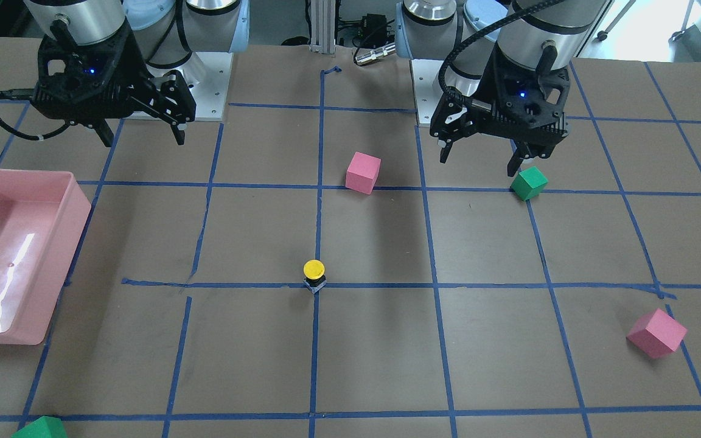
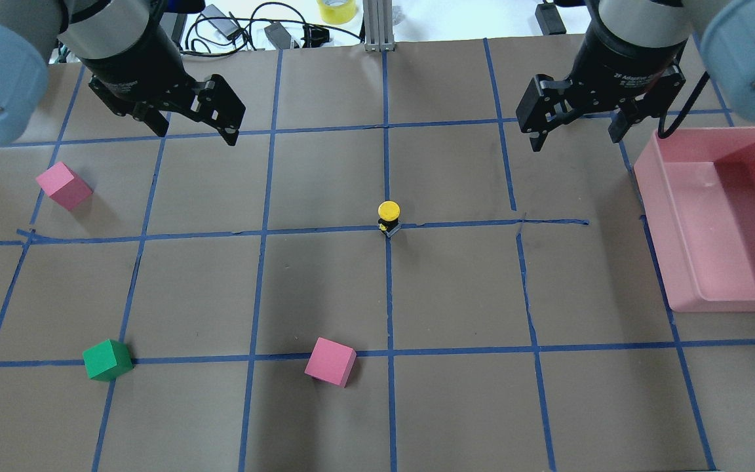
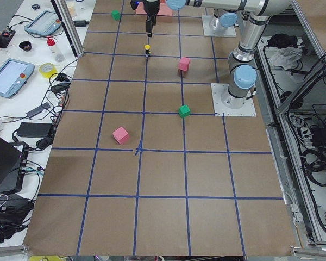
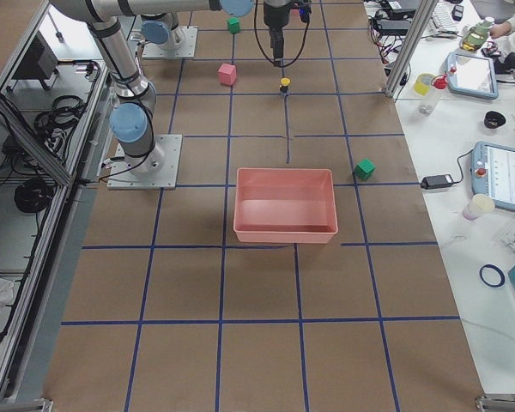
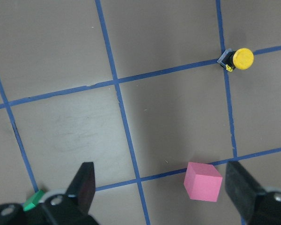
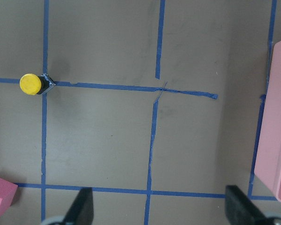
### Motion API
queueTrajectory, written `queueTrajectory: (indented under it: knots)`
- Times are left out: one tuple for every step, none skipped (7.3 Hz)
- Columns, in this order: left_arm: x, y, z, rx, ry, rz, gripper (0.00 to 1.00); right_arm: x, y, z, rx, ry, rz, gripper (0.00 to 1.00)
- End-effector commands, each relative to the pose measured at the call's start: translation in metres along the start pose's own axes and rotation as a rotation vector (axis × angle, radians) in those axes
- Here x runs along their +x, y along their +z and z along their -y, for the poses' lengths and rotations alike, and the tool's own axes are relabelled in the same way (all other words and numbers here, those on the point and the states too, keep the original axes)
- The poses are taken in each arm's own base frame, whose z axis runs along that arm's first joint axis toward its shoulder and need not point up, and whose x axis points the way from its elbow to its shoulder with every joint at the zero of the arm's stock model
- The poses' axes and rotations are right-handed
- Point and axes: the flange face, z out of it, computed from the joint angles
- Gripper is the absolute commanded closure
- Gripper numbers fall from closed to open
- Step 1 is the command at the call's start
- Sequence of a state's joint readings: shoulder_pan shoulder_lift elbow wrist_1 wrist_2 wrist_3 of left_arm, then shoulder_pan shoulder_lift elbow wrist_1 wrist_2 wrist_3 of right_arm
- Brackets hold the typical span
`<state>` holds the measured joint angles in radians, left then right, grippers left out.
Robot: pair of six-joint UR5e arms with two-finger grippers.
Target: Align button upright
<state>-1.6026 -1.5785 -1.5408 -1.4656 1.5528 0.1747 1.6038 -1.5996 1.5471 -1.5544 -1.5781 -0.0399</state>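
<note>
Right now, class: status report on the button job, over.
Left gripper open, empty. Right gripper open, empty. Button upright, yellow cap up, untouched. Nearest pink cube stands clear of it.

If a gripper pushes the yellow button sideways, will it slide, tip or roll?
The button stands upright on a small base with its yellow cap on top, so a high push would probably tip it. Lying down, its round cap may let it roll in a curve. It looks rigid and, being small, likely light.

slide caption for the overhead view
Small yellow-capped push-button upright on blue tape crossing; left hand and right hand open, well clear.
</note>
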Motion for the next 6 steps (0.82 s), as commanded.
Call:
queueTrajectory:
  knots:
    - [-0.004, 0.008, -0.008, 0.064, 0.007, 0.044, 0.0, 0.0, 0.0, 0.0, -0.001, -0.001, 0.0, 0.0]
    - [-0.003, 0.006, -0.013, 0.066, 0.005, 0.048, 0.0, 0.0, 0.0, 0.0, -0.001, -0.001, 0.0, 0.0]
    - [-0.004, 0.004, -0.016, 0.055, -0.004, 0.048, 0.0, 0.0, 0.0, 0.0, 0.001, -0.001, 0.0, 0.0]
    - [-0.002, 0.006, -0.02, 0.029, -0.027, 0.042, 0.0, 0.0, 0.0, 0.0, -0.001, 0.002, 0.0, 0.0]
    - [0.0, 0.006, -0.023, 0.003, -0.115, 0.028, 0.0, 0.0, -0.001, -0.001, 0.001, 0.001, 0.001, 0.0]
    - [0.001, 0.005, -0.024, -0.006, -0.215, 0.023, 0.0, 0.0, 0.0, 0.0, -0.001, 0.001, 0.001, 0.0]
